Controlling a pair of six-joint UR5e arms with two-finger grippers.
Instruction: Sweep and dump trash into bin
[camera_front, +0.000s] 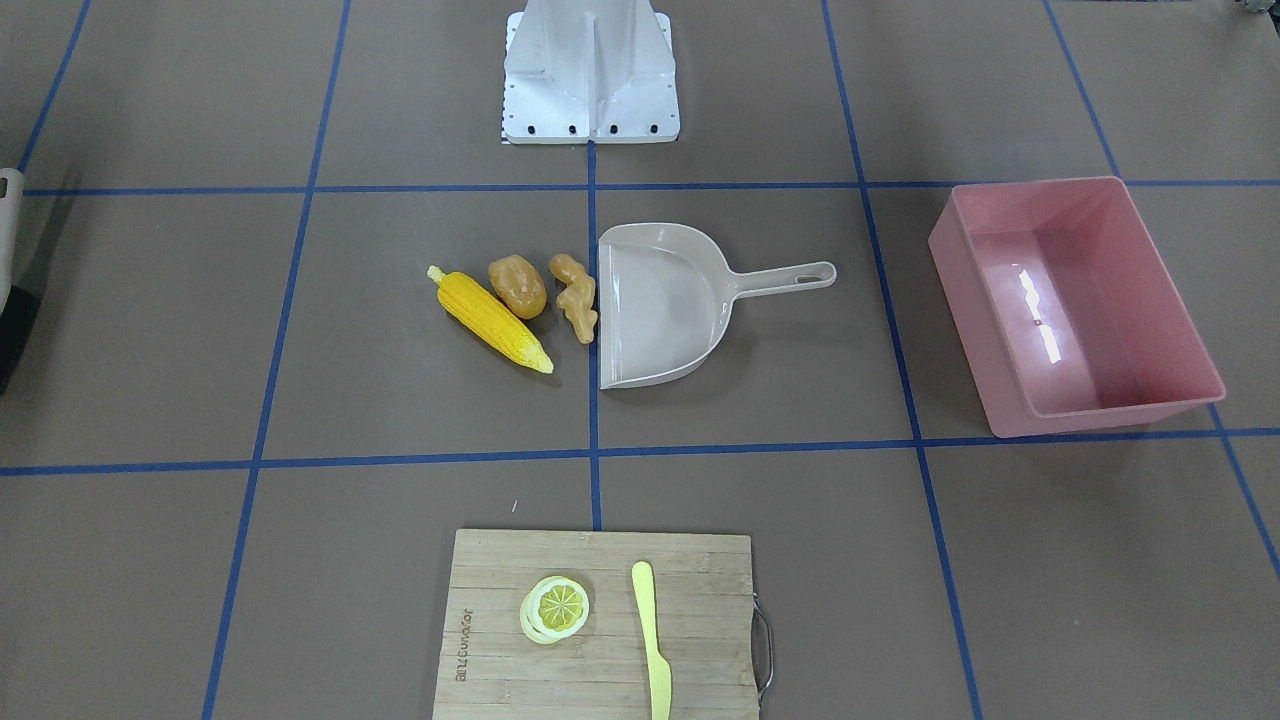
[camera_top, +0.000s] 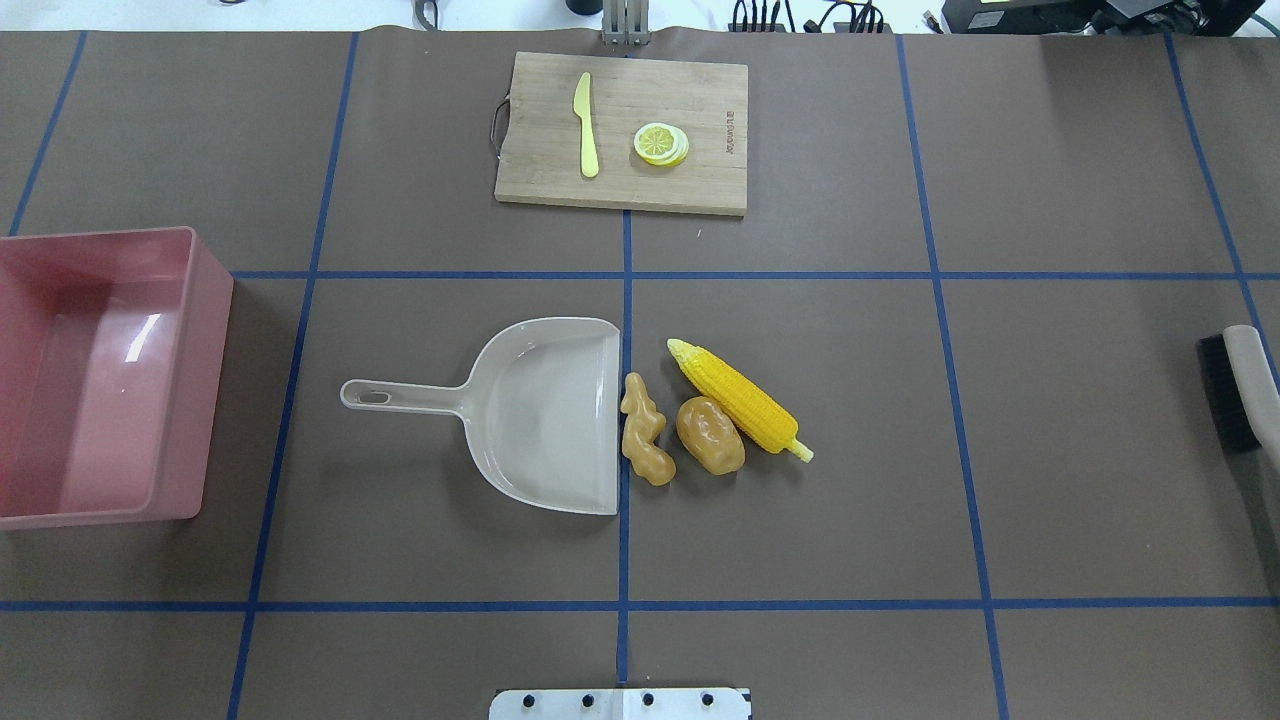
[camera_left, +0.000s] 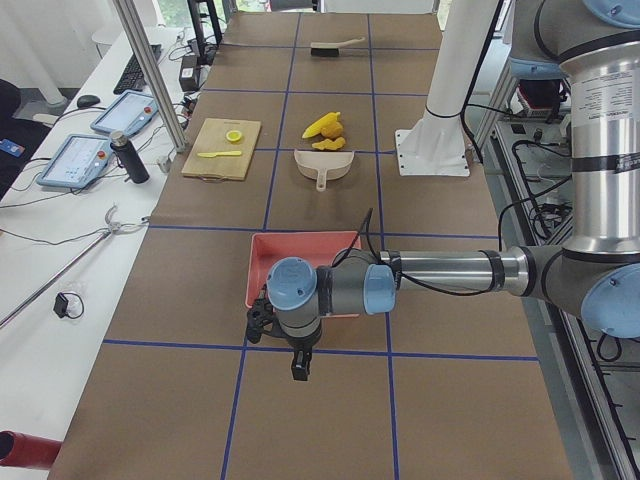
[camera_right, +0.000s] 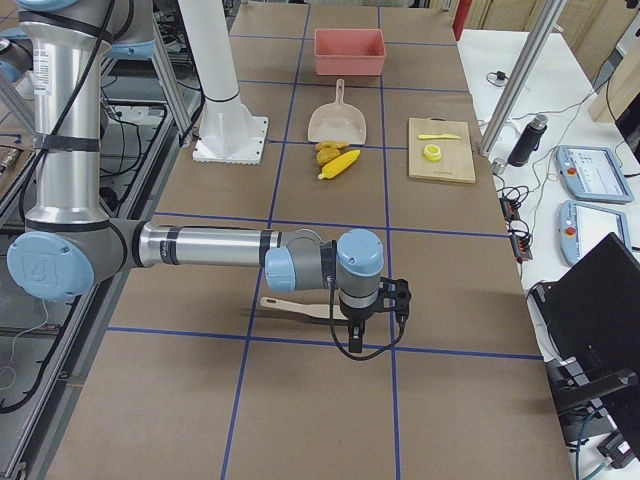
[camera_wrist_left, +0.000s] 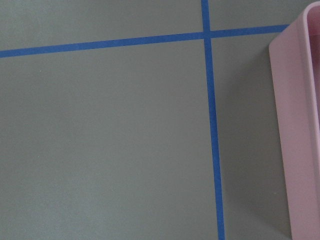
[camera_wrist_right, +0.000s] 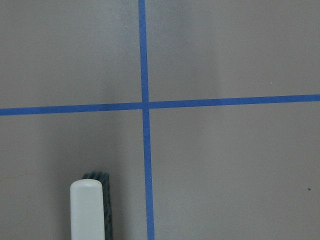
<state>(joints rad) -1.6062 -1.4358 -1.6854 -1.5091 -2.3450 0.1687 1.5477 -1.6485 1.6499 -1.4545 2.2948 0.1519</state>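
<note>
Trash in row at mid table (camera_top: 900, 500): knobbly tan toy ginger root (camera_top: 645, 440) just beside open lip of beige plastic dustpan (camera_top: 545, 420). Glossy orange-brown toy potato (camera_top: 710, 435) next. Yellow toy corn cob (camera_top: 740, 400) outermost, lying diagonal, against potato.

Large pink rectangular plastic bin (camera_top: 212, 380) well apart, beyond dustpan handle, nothing inside.

Left end effector (camera_left: 260, 322) raised beside bin's outer end. Right end effector (camera_right: 356, 324) above white-handled black-bristle brush (camera_top: 1240, 390) at table's opposite end. Cannot tell whether either is spread or pressed together.
</note>
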